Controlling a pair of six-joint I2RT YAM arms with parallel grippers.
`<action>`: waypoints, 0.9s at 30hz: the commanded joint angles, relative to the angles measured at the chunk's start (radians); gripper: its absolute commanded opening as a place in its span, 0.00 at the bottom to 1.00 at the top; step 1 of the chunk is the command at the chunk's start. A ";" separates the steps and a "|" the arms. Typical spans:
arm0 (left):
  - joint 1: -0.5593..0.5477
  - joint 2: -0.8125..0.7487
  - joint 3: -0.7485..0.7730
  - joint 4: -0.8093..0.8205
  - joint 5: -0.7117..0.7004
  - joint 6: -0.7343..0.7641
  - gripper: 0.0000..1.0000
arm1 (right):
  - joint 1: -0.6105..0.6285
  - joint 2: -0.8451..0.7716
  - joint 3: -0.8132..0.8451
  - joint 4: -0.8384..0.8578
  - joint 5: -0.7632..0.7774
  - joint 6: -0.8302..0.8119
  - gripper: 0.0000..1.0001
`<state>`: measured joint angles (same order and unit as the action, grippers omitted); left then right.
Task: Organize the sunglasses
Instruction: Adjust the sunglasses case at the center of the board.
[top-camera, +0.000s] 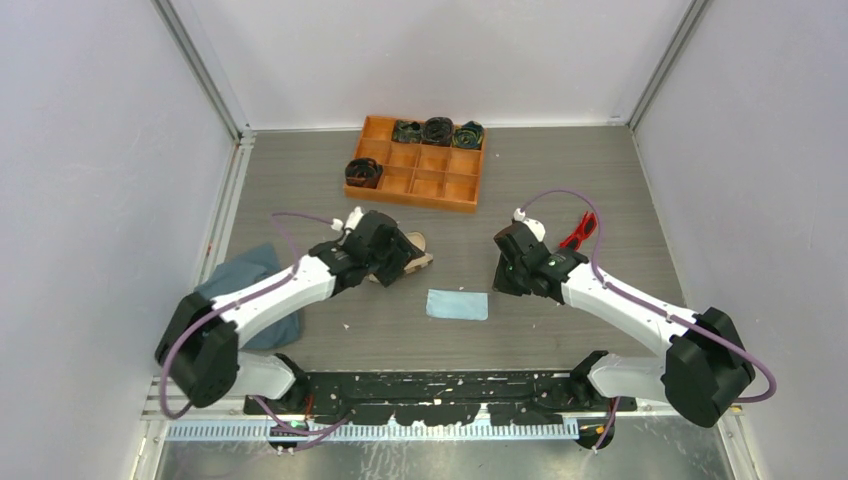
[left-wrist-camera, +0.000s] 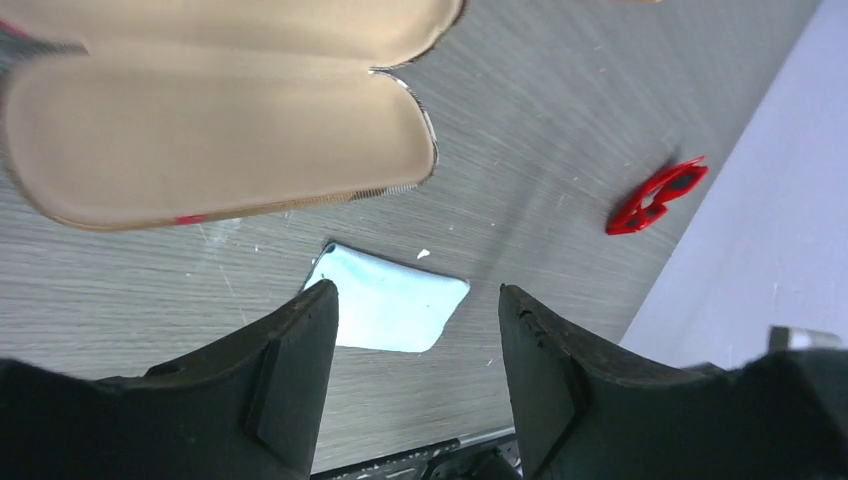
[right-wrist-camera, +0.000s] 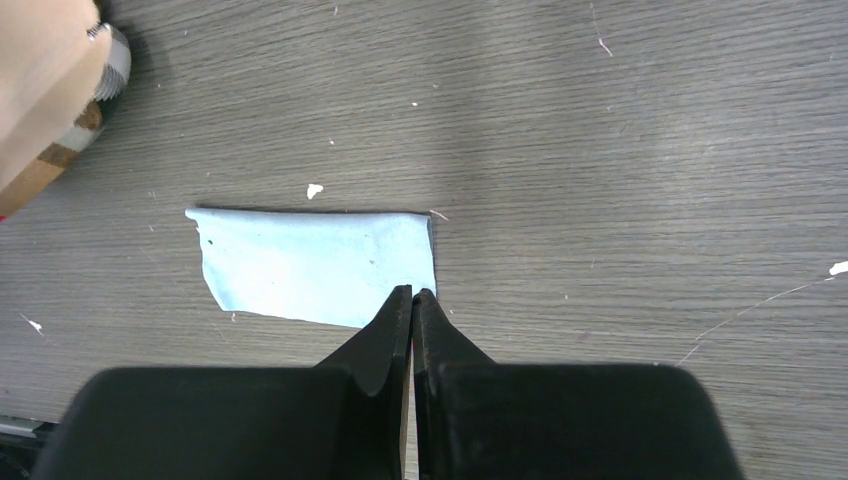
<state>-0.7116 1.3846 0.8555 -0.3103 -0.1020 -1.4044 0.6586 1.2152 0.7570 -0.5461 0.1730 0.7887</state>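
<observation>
The red sunglasses (top-camera: 580, 231) lie on the table behind my right arm, and show in the left wrist view (left-wrist-camera: 657, 197) near the right wall. The plaid case (top-camera: 421, 246) lies open with its tan lining (left-wrist-camera: 210, 135) up. My left gripper (top-camera: 397, 256) is right beside it, open and empty (left-wrist-camera: 415, 290). My right gripper (top-camera: 504, 276) is shut and empty (right-wrist-camera: 412, 293), with its tips over the far right corner of the light blue cloth (right-wrist-camera: 315, 262). The cloth lies flat (top-camera: 457, 304) between the two arms.
An orange compartment tray (top-camera: 433, 187) stands at the back with dark rolled items in several cells. A dark blue cloth (top-camera: 243, 275) lies at the left under my left arm. White walls close in on both sides and the back.
</observation>
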 joint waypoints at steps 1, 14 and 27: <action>0.016 -0.121 0.054 -0.162 -0.179 0.105 0.61 | -0.005 -0.004 0.005 0.034 0.002 0.010 0.07; 0.193 -0.107 0.108 -0.271 -0.045 0.455 0.58 | -0.004 -0.036 -0.010 0.017 0.006 0.012 0.08; 0.215 0.266 0.359 -0.343 -0.007 0.811 0.42 | -0.004 -0.052 -0.003 -0.006 0.013 0.018 0.08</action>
<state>-0.5018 1.5940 1.1526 -0.6296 -0.1192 -0.7174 0.6586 1.2034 0.7456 -0.5480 0.1703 0.7925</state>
